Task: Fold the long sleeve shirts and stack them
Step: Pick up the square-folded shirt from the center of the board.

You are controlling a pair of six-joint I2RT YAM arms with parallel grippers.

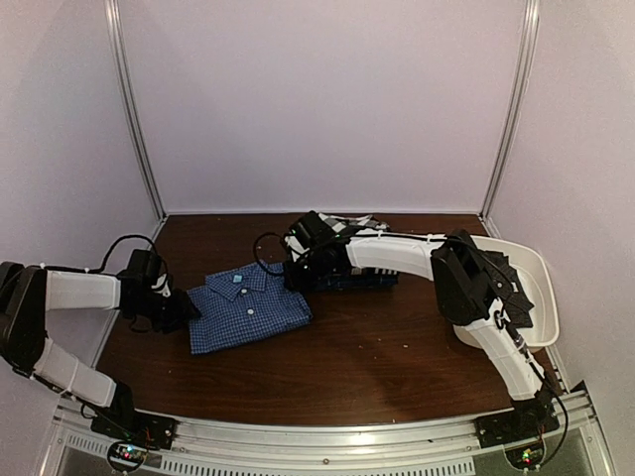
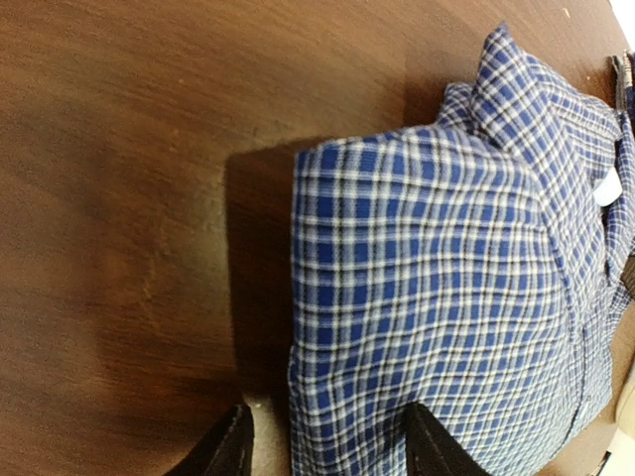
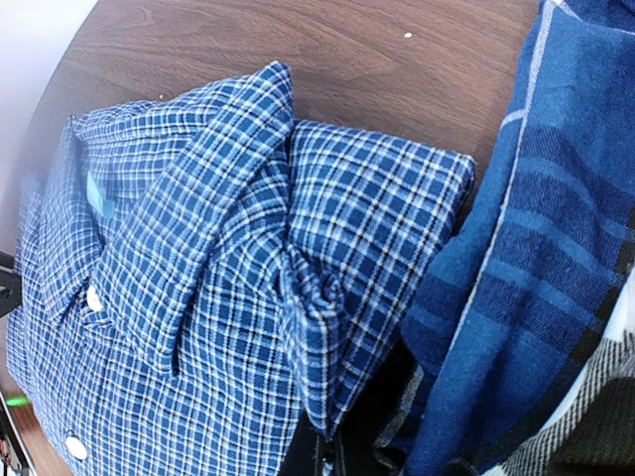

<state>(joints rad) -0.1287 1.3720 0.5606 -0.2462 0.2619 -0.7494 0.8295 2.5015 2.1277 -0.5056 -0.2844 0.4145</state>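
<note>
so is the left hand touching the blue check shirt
Cannot tell. In the left wrist view the left hand is open, straddling the edge of the blue check shirt; one finger overlaps the cloth, but contact isn't plain.

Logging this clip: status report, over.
Left gripper open at edge of folded blue-check shirt. Right gripper by dark blue shirt, jaws shut on blue-check shirt. White tub aside, right.
</note>
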